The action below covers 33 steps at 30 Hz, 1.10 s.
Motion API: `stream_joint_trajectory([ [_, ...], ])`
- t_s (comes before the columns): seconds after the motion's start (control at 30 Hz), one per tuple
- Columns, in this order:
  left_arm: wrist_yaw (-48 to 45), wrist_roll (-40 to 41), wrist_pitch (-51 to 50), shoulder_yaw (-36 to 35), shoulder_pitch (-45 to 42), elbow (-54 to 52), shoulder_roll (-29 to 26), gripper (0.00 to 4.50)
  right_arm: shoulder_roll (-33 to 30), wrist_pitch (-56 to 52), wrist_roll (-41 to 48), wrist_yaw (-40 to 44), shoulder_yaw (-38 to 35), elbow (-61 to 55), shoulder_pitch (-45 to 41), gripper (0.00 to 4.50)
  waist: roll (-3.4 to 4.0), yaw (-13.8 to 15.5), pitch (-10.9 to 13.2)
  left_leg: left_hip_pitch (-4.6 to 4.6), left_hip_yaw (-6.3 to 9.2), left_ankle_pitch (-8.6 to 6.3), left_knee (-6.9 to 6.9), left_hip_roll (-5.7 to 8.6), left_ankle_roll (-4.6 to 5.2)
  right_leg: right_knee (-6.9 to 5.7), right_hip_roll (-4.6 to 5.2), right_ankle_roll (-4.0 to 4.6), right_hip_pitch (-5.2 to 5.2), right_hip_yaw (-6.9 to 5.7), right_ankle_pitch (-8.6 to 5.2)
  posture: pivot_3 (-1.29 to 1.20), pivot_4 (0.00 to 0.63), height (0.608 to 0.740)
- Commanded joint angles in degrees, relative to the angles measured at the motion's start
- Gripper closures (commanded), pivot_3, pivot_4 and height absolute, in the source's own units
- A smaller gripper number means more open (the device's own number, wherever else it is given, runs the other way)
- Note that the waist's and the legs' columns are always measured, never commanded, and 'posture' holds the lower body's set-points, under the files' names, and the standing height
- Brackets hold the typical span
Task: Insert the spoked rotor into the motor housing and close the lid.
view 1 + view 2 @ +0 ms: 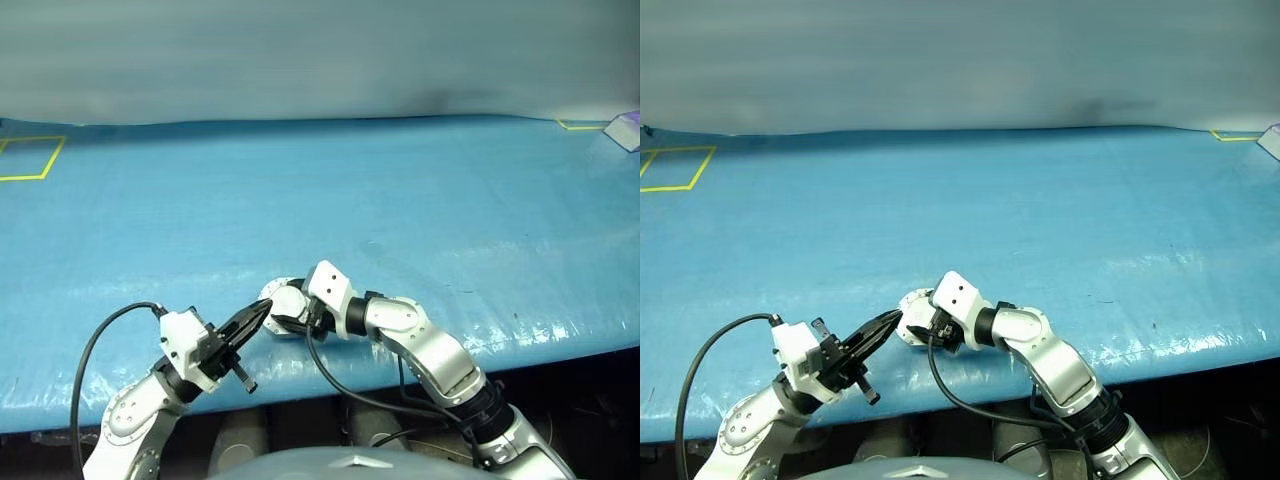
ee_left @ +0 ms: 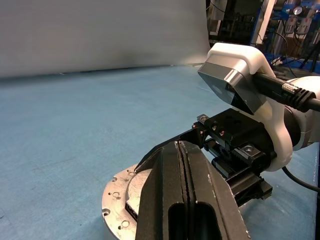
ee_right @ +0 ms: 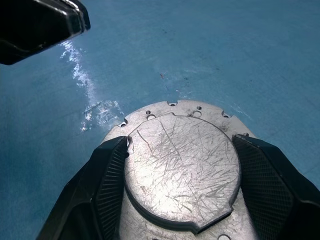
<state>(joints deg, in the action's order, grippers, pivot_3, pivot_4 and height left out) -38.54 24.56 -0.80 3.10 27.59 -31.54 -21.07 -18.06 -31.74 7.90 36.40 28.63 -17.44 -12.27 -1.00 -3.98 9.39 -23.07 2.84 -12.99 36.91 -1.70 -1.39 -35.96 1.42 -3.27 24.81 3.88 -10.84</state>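
Right fingers [image 3: 115,185] clamp the closed housing [image 3: 182,165] by its rim; left fingers [image 2: 185,200] clenched, empty. Stiff, scratched, slippery metal: hold the edges.

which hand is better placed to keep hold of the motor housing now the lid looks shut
Right. The right hand has its fingers either side of the motor housing, lid down. The left hand is shut beside it.

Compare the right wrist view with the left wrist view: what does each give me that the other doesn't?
Right wrist: the lid's scratched plain outer face lying flat over the motor housing, a right gripper finger at each side. Left wrist: the left gripper with fingers pressed together, pointing at the right gripper, and that arm's camera block. Both: the housing's holed flange on the blue table.
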Motion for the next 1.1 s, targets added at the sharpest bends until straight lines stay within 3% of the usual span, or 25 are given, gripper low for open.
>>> stream_joint_trajectory([
  [0.03,0.7,-0.6,0.0,0.7,-0.5,-2.4,-0.4,4.5,-0.5,-1.4,-1.2,-0.1,0.7,1.2,0.2,1.5,0.01,0.0,0.0,0.0,0.0,-0.01,0.0,0.0,0.0,0.0,0.0,0.0,0.0,-0.01,0.0,0.0,0.15,0.74],
  [0.33,3.5,1.5,-9.8,-3.0,-11.2,2.6,-2.5,4.5,-0.2,-2.5,-0.8,0.0,0.5,0.8,0.2,1.5,0.0,0.0,0.0,0.02,0.04,-0.01,0.03,-0.01,0.0,0.0,-0.05,0.0,-0.05,-0.06,0.0,0.0,0.15,0.74],
  [0.5,1.0,2.8,-16.6,-4.0,-17.3,5.2,-7.1,4.5,0.2,-2.4,-0.9,-0.5,0.3,0.9,0.3,1.5,-0.01,0.1,0.0,0.01,0.04,-0.03,-0.01,-0.02,0.05,-0.07,-0.11,-0.01,-0.22,-0.06,0.01,0.0,0.15,0.74],
  [0.8,-0.8,5.1,-28.2,-4.9,-21.4,5.3,-14.4,4.5,0.6,-2.1,-1.1,-1.2,0.0,0.8,1.2,1.5,-0.02,0.1,0.0,0.02,0.02,-0.03,-0.01,-0.06,0.05,-0.08,-0.13,-0.01,-0.21,-0.04,0.01,0.0,0.15,0.74],
  [1.1,-1.9,6.0,-35.0,-3.2,-24.3,5.3,-16.5,4.5,0.8,-2.1,-0.9,-1.3,0.1,0.7,1.5,1.5,-0.02,0.1,0.0,0.02,0.03,-0.03,-0.02,-0.06,0.05,-0.08,-0.14,-0.01,-0.22,-0.04,0.01,0.0,0.15,0.74],
])
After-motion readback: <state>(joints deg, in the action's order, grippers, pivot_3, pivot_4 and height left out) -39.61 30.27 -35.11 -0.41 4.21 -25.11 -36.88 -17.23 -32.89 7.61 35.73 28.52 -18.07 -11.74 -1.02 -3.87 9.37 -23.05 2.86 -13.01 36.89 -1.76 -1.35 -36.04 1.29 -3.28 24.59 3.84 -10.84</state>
